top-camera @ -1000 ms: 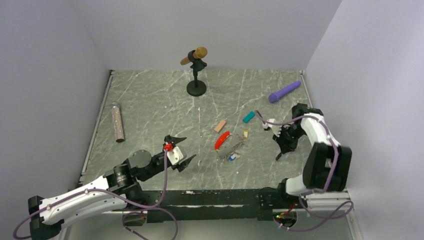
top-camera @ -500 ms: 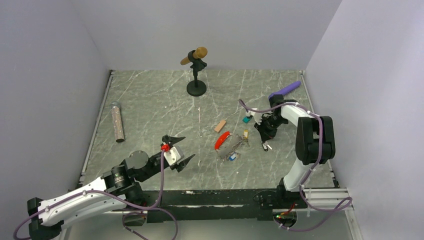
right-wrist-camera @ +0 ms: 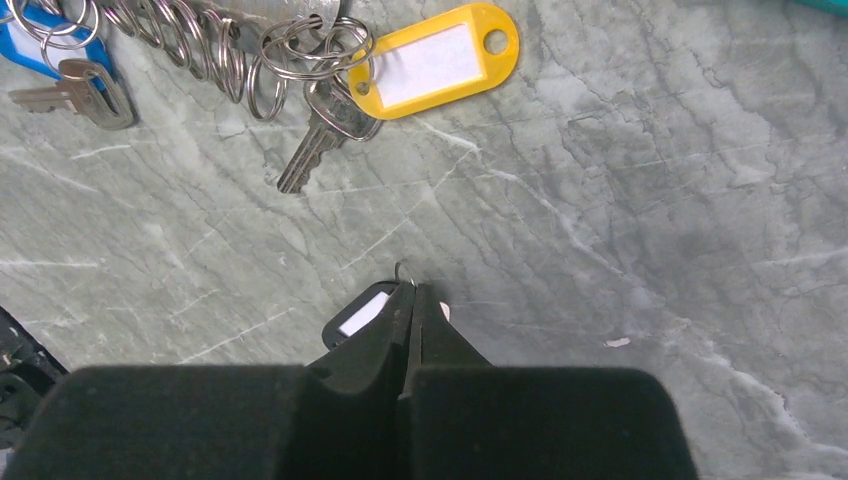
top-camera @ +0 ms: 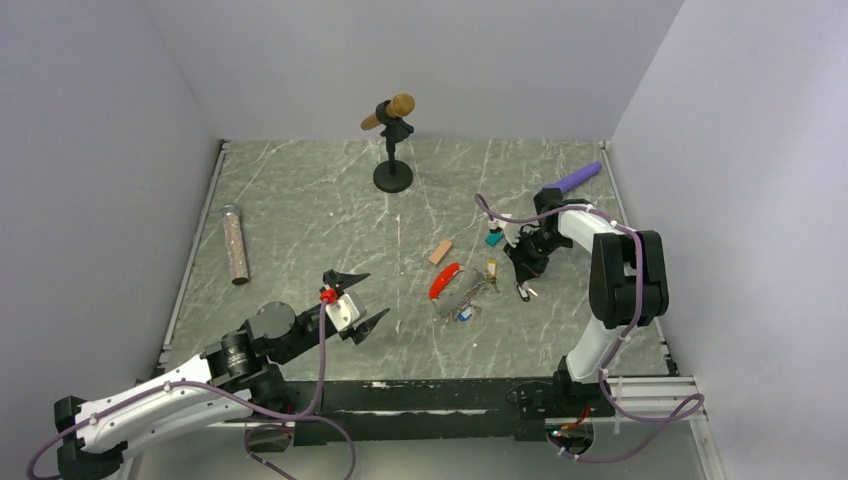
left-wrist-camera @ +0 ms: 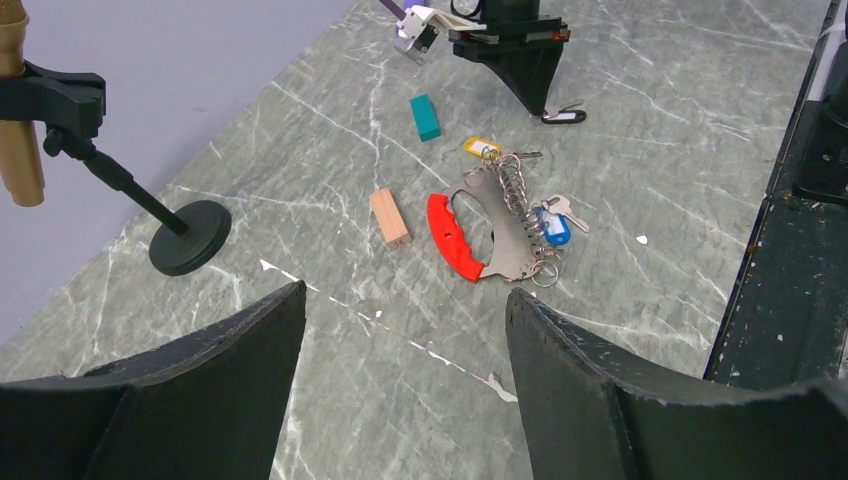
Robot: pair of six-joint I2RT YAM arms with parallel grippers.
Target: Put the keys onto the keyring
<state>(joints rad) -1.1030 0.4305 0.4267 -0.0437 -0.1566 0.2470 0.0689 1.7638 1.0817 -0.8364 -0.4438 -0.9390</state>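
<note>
Where right gripper (right-wrist-camera: 408, 288) touches table, fingers pressed together, apparently nipping wire loop of black-headed key (right-wrist-camera: 358, 312), right of red clip (left-wrist-camera: 452, 236) on keyring (left-wrist-camera: 505, 200). Key likely light, stiff, slippery; loop or head best hold. Left gripper (left-wrist-camera: 400, 300) spread wide, left of clip.

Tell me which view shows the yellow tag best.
The right wrist view: the yellow tag sits large at the top, white label and hole clear. The left wrist view shows it small, at the far end of the keyring. The top view gives only a yellowish speck.
</note>
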